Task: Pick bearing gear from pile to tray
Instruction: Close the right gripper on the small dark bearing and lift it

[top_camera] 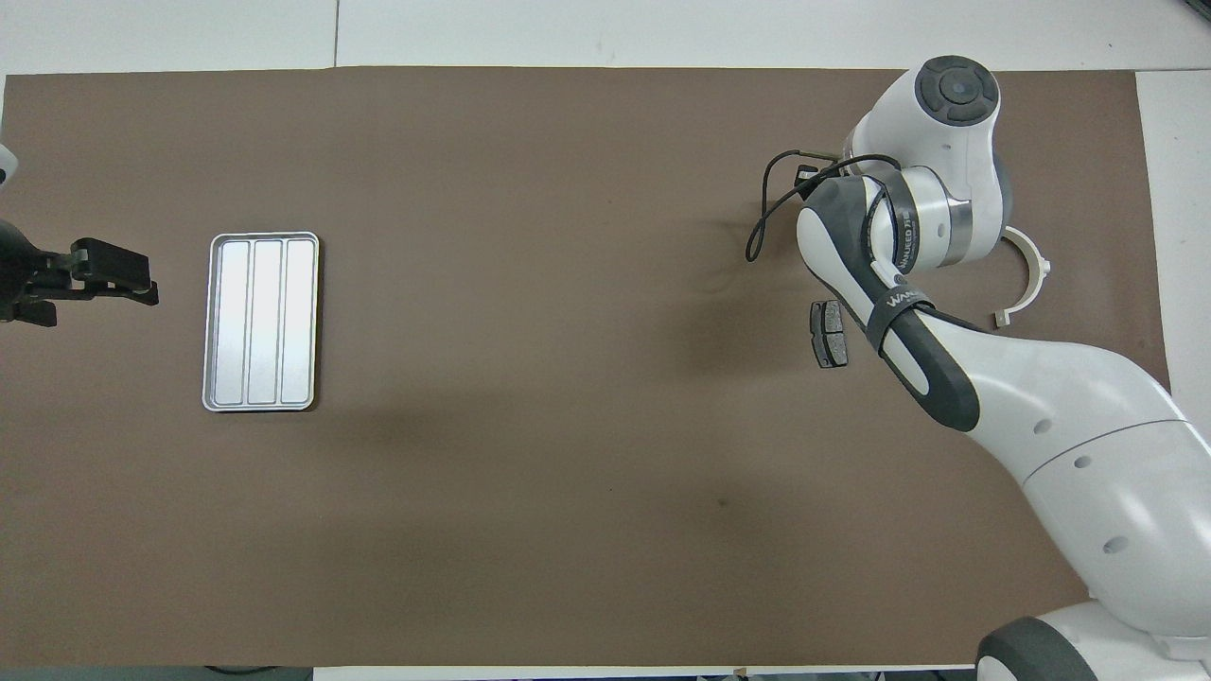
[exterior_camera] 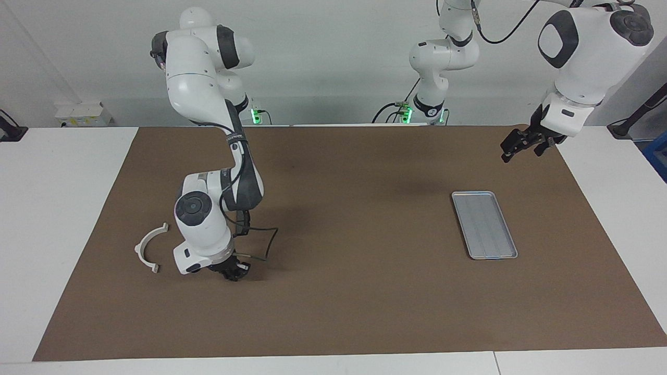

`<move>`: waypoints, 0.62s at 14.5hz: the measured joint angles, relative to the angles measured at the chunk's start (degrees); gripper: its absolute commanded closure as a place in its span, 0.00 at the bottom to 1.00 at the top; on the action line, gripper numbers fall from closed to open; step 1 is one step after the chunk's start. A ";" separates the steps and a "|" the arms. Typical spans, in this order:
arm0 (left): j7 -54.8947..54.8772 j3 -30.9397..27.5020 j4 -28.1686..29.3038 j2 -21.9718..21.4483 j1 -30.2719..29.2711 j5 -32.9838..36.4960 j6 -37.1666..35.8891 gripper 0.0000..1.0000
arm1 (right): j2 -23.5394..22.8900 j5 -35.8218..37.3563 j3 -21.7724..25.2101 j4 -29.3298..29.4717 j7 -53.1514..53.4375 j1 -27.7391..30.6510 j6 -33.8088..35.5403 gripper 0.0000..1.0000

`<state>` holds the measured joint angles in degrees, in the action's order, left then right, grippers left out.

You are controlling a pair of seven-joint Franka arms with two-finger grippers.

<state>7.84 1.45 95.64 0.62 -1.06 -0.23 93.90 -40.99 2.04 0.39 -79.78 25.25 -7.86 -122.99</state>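
Brown mat (exterior_camera: 338, 312); right gripper (exterior_camera: 233, 271) low beside white arc (exterior_camera: 148, 247).

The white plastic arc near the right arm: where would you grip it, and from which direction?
Judging by its pose, take the white arc from above, at the middle of its thin curved band; it lies flat on the brown mat, with nothing touching it.

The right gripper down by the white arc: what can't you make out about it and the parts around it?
- Right gripper: hidden under its own arm in the overhead view; in the facing view its fingers are too small to read, so any grasp is unclear.
- Small parts near the white arc: the arm covers them; only one dark brake-pad piece shows.
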 measured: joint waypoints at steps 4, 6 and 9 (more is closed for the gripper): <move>0.00 0.00 0.00 0.00 0.00 0.00 0.00 0.00 | 0.00 -0.02 -0.01 0.00 0.04 0.03 0.00 1.00; 0.00 0.00 0.00 0.00 0.00 0.00 0.00 0.00 | -0.01 -0.02 -0.01 0.04 0.04 0.03 0.11 1.00; 0.00 0.00 0.00 0.00 0.00 0.00 0.00 0.00 | 0.04 -0.02 -0.08 1.07 0.04 -0.04 3.56 1.00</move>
<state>7.84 1.45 95.64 0.61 -1.06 -0.23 93.90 -40.95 2.02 0.31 -78.71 25.29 -7.90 -119.43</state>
